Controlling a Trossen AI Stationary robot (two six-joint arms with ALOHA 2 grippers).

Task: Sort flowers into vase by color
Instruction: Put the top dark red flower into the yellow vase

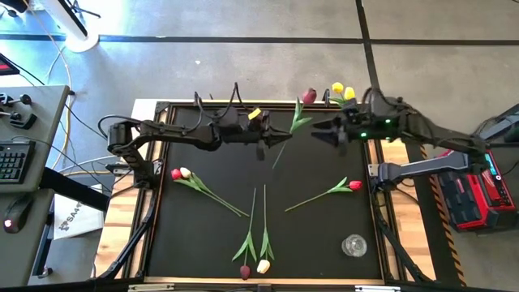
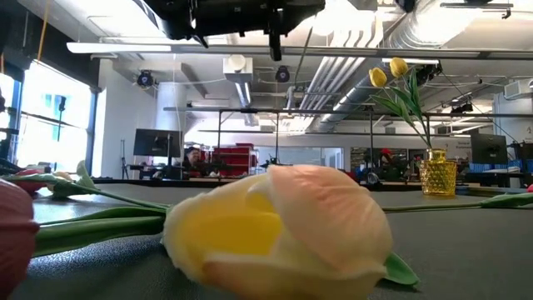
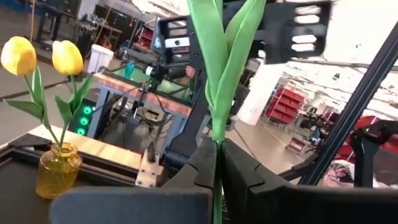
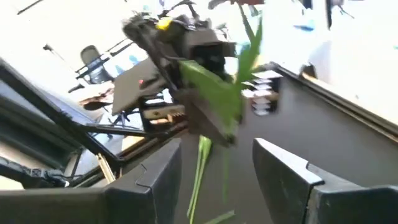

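Maroon tulip (image 1: 309, 96) on a long green stem is pinched by the left gripper (image 1: 285, 137); right gripper (image 1: 318, 134) gapes empty. Two yellow tulips (image 1: 343, 91) stand in a vase (image 2: 437, 173); five lie on the table (image 1: 324, 235).

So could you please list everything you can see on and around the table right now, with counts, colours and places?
Amber glass vase: one, at the table's far edge beside the right gripper, holding two yellow tulips.
Dark maroon tulip: one, lifted over the table's far side, green stem pinched in the left gripper.
Red tulip and cream tulip: a pair, lying on the table's left.
Red tulip: one, lying on the right.
Maroon tulip and cream tulip: a pair, heads at the near edge.
Clear glass vase: one, near-right corner.
Black table mat: one.
Left gripper: shut on the stem.
Right gripper: open, facing the left gripper.
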